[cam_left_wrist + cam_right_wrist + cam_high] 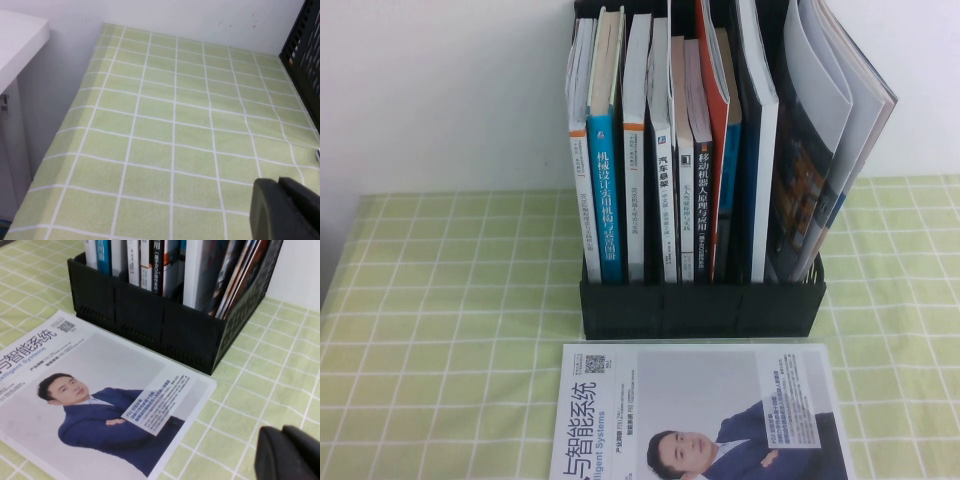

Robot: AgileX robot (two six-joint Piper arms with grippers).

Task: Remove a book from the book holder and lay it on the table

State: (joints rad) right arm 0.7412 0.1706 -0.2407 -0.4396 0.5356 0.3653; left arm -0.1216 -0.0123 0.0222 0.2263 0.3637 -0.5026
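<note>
The book (705,405), a large glossy magazine with a man in a dark suit and a blue Chinese title, lies flat on the green grid table (440,330) just in front of the black book holder (700,310). It also shows in the right wrist view (90,390), with the holder (150,325) behind it. My right gripper (282,430) is shut and empty, above the cloth to the right of the magazine. My left gripper (279,180) is shut and empty over bare cloth (175,140), left of the holder's side wall (302,55). Neither gripper shows in the high view.
The holder is full of upright paperbacks (610,150) and, at its right end, leaning magazines (830,130). A white wall stands behind the table. A white shelf edge (20,45) stands at the table's far left.
</note>
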